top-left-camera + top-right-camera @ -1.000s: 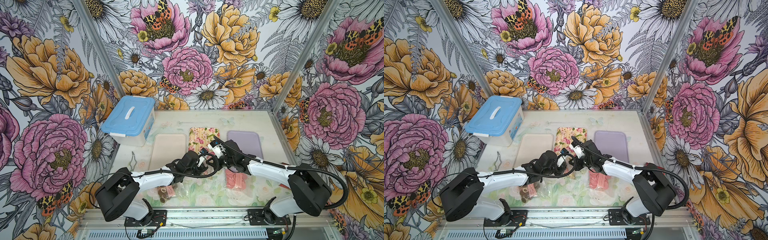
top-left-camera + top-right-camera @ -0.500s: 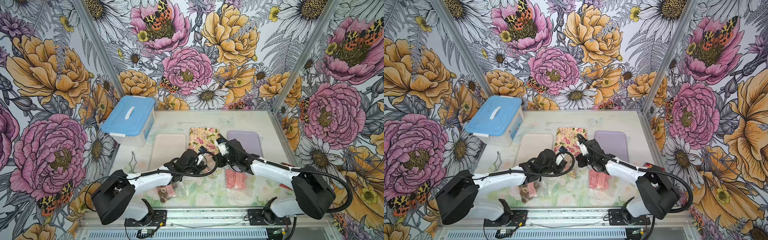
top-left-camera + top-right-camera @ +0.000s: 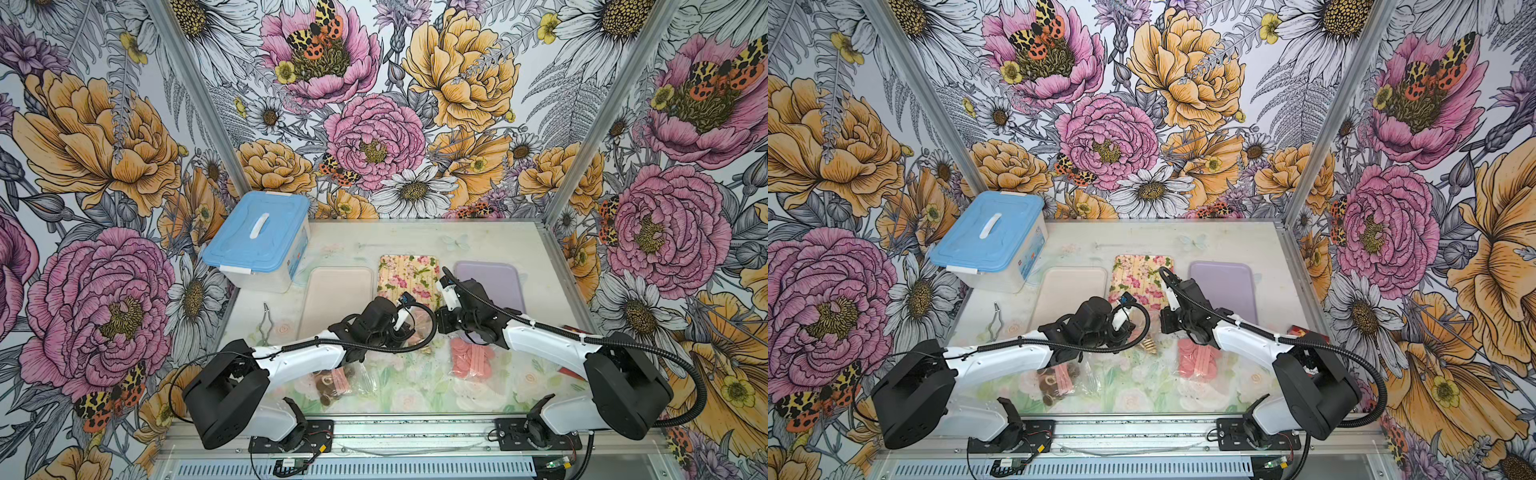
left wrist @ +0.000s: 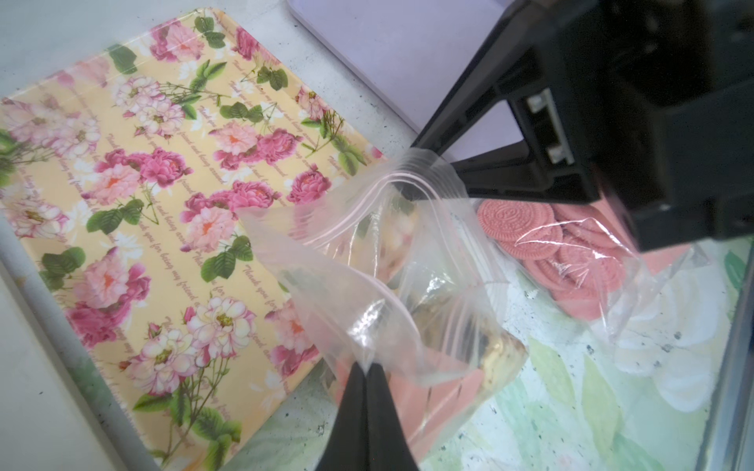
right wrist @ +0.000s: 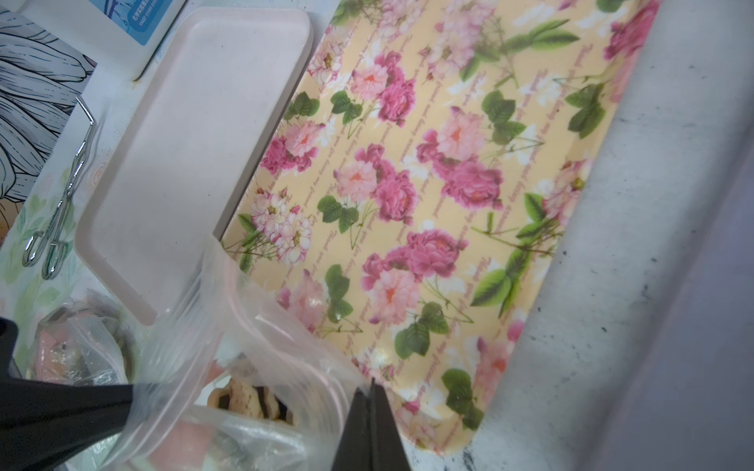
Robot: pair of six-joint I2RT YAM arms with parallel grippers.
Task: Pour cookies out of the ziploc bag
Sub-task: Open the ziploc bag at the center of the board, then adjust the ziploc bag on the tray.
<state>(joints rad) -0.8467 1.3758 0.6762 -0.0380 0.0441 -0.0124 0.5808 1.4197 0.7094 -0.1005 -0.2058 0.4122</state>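
Top views show us our left arm stretched low toward mid-table, left gripper (image 4: 366, 369) pinched tight on the ziploc bag (image 4: 408, 293) rim; cookies (image 5: 245, 397) sit inside. Opposite, our right gripper (image 5: 372, 385) clamps the bag's other lip beside the floral tray (image 3: 409, 276).

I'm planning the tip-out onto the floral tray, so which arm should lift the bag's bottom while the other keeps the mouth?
Probably the left. Both end effectors pinch the ziploc bag at its open rim: left end effector, right end effector. The right one sits nearer the floral tray, so it suits holding the mouth there.
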